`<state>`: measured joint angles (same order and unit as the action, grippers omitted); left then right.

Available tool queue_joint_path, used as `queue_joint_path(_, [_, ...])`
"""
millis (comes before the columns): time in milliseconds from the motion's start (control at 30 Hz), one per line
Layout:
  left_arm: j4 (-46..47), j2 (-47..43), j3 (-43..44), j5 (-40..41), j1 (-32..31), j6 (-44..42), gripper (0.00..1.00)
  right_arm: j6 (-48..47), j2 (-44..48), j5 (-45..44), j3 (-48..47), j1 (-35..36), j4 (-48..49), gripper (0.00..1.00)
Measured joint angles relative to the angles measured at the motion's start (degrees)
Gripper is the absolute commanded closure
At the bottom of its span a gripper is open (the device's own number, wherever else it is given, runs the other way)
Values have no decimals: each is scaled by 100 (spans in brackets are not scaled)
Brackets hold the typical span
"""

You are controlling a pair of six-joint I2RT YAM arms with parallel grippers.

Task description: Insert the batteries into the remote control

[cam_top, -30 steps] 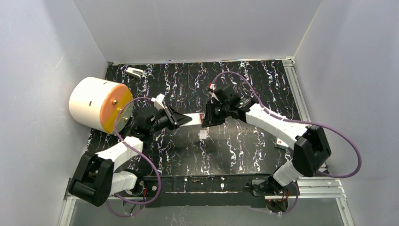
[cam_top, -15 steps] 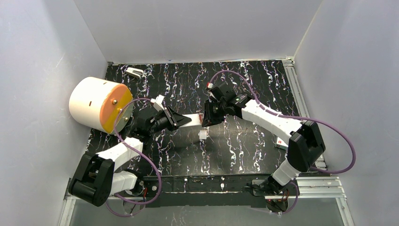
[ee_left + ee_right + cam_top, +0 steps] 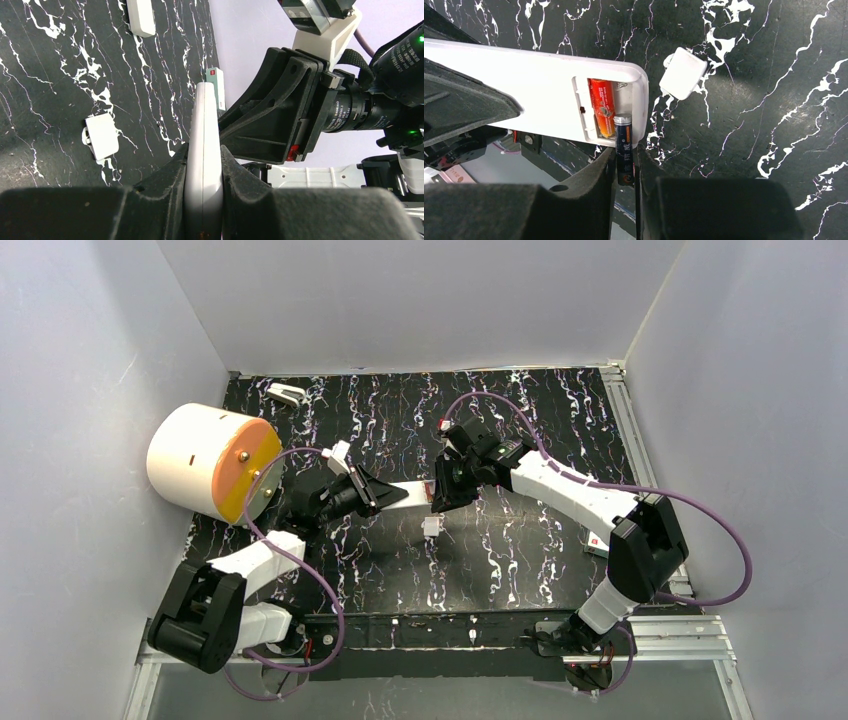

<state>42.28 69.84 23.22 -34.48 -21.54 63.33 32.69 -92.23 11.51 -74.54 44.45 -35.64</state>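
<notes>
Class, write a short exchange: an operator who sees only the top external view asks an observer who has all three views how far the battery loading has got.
Operator: From above I cannot see into the remote. Is any battery in?
Observer: Yes. The right wrist view shows one orange-red battery lying in the open compartment.
Operator: And the second one?
Observer: A dark blue battery sits between the fingers of the right gripper. Its upper end is in the slot beside the first, and the rest sticks out past the remote's edge.
</notes>
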Motion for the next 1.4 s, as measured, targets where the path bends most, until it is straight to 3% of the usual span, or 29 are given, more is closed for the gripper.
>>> queue_joint_path(333, [83,129,4,-59,0,240,100,-4,4,-48,-4,0,-24,55])
queue_joint_path(533, [90,223,20,-105,2,625,100,133,111,-42,7,9,116,28])
queue_joint_path(700, [85,306,125,-295,0,1130,100,455,662,-63,280,-31,656,16])
queue_joint_path(933, [96,306,350,-422,4,2002,100,1165,1681,-188,1174,-127,1873,10])
queue_joint_path(1167, [151,282,404,-459,4,3018,100,1694,3154,-1060,2518,-120,3353,7])
queue_joint_path(1400, [474,219,404,-374,4,3991,100,2022,3836,-1624,2970,-122,4389,3])
